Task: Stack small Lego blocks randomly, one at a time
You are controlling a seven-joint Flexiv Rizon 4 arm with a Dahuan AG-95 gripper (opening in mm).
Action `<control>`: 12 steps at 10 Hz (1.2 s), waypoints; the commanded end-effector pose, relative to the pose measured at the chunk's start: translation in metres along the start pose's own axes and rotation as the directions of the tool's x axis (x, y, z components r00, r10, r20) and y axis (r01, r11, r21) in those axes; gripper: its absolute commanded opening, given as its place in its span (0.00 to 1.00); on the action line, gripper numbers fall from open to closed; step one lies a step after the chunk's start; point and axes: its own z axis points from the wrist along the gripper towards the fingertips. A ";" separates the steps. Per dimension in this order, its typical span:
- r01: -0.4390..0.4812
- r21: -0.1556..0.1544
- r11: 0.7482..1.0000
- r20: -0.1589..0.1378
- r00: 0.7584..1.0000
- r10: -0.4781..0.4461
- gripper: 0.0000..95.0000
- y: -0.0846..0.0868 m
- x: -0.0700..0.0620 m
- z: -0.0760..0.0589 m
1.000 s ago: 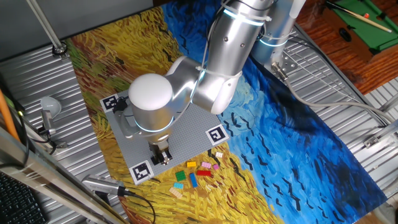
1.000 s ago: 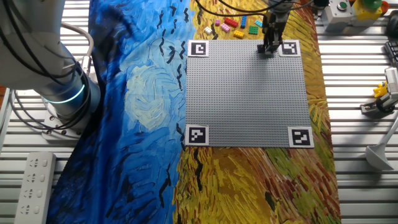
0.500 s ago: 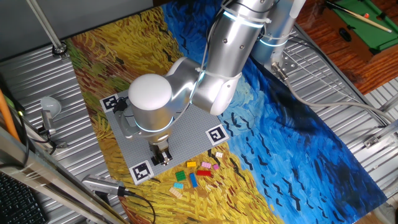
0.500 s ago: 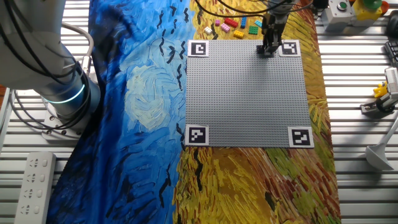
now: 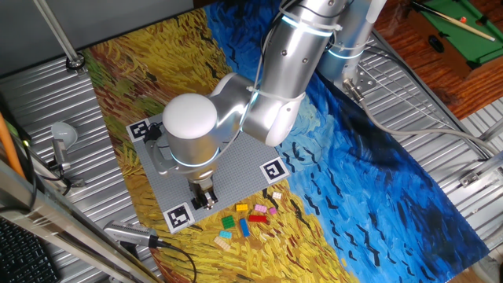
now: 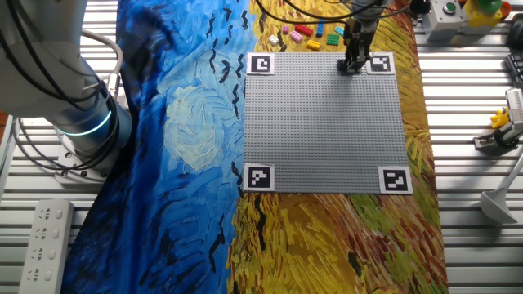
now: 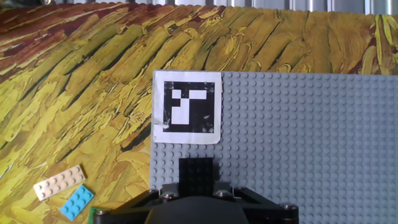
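Observation:
My gripper (image 5: 206, 198) stands low over the grey baseplate (image 5: 236, 169) near its front corner tag, and it also shows in the other fixed view (image 6: 353, 64). In the hand view the gripper (image 7: 198, 190) is shut on the flat black Lego block (image 7: 198, 174), which rests on the plate's studs just below a marker tag (image 7: 188, 107). Several loose small blocks lie on the cloth beside the plate: yellow (image 5: 242, 208), red (image 5: 258, 218), blue (image 5: 244, 228), green (image 5: 227, 223), tan (image 5: 223, 244). A tan block (image 7: 60, 182) and a light blue block (image 7: 78, 202) show at the hand view's lower left.
The baseplate (image 6: 327, 122) carries black-and-white marker tags at its corners (image 6: 260, 176). The painted cloth (image 6: 180, 131) covers the table. The arm's base (image 6: 73, 122) stands at the left. A power strip (image 6: 45, 241) and small fixtures (image 6: 502, 126) lie on the metal slats.

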 end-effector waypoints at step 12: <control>-0.021 0.002 1.000 0.006 1.000 0.021 0.20 0.004 -0.002 0.006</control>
